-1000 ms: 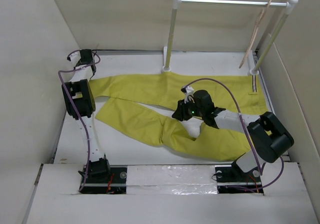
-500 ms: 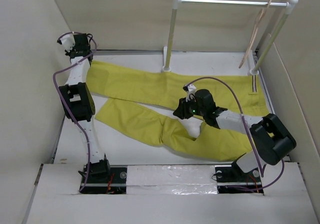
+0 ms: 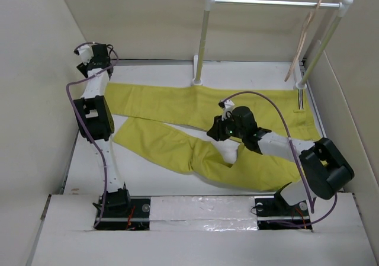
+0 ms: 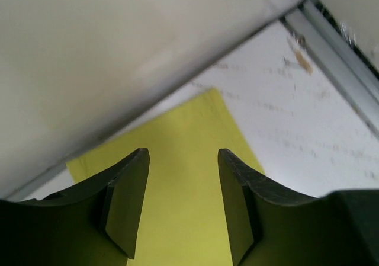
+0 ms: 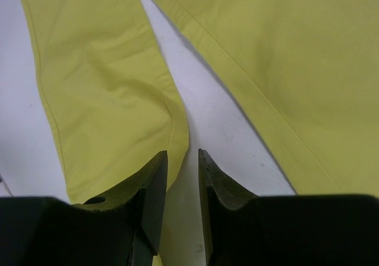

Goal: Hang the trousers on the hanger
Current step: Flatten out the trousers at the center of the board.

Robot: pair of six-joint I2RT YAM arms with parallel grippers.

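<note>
I see my left pincer (image 4: 182,156) hanging with its jaws apart and nothing between them, above the end of one leg of the mustard-yellow trousers (image 4: 201,121), lying flat on the white bench (image 4: 296,135) beside the beige wall (image 4: 118,41)

Plain beige walls (image 3: 148,17) around a white table (image 3: 249,73), white rail rack (image 3: 272,2).

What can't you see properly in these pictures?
- Top view: the hanger is thin and edge-on, so its hook and shape are unclear.
- Top view: the right arm covers where the legs of the trousers join.
- Left wrist view: the left fingers and the bottom edge cut off the trouser leg.
- Right wrist view: the right fingers hide the cloth beneath them.
</note>
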